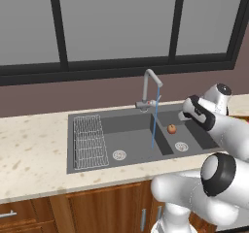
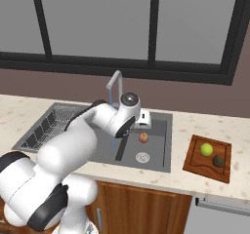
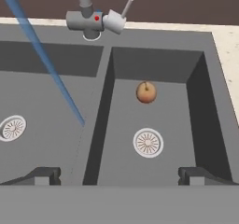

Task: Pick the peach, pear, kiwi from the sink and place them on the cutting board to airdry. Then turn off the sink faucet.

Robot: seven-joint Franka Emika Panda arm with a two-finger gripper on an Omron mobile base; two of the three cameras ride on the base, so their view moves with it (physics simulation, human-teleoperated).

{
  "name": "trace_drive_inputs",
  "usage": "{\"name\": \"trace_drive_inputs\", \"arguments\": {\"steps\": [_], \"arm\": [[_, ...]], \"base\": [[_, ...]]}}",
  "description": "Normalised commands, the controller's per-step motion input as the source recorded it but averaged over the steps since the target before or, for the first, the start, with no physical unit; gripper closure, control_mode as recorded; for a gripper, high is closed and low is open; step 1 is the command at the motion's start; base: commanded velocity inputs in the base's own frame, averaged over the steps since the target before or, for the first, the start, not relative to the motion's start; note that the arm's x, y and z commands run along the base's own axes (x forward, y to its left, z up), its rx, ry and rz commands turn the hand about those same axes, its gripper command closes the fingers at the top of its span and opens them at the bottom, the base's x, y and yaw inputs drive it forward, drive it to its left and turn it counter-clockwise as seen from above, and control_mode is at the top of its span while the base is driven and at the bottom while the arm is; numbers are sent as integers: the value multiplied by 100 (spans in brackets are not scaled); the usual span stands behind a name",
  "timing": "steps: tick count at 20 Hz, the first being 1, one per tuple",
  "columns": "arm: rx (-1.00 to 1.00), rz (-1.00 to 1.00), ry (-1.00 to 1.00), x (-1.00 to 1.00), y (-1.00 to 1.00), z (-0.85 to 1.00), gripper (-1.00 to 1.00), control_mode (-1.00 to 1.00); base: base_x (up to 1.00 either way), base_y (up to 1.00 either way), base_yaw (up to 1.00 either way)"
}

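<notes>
You will find no brand, label or writing to read on any thing here.

The pale speckled stone table [image 1: 34, 149] carries all. Set in it is the large dark grey double-basin sink [image 1: 126, 166]. Its left basin holds a wire rack [image 1: 90, 141] and a round silver drain [image 1: 119, 155]. Its right basin holds a second round silver drain [image 3: 148, 142] and the small round reddish-orange peach [image 3: 146, 92], which lies on the basin floor, near this drain and a little toward the back wall, not touching it.

On the table to the right of the sink you see the flat reddish-brown wooden cutting board [image 2: 195, 165] with a darker rim. It holds two fruits: the rounded yellow-green pear [image 2: 206, 149] and the dark brownish-green oval kiwi [image 2: 218, 161], close beside each other.

The tall thin silver gooseneck sink faucet [image 1: 151, 89] stands at the back edge of the sink. A thin blue water stream [image 1: 155, 123] falls from it and lands in the left basin, near the wall that divides the basins.

The claw [image 3: 119, 174] hangs above the right basin. Its fingertips [image 3: 44, 175] stand wide apart and hold nothing; the peach lies well clear of them.
</notes>
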Motion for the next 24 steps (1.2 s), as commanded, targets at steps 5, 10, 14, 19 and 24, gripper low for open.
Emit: {"name": "trace_drive_inputs", "arguments": {"steps": [5, 10, 14, 19, 24], "arm": [[0, 2, 6, 17, 0, -29, -100, -100], [0, 4, 1, 12, 0, -19, -100, -100], [0, 5, 0, 13, -1, -13, -100, -100], [0, 4, 0, 12, -4, -18, -100, -100], [0, 4, 0, 13, -1, -13, -100, -100]], "base": [[0, 0, 0], [0, 0, 0], [0, 0, 0], [0, 0, 0], [0, 0, 0]]}}
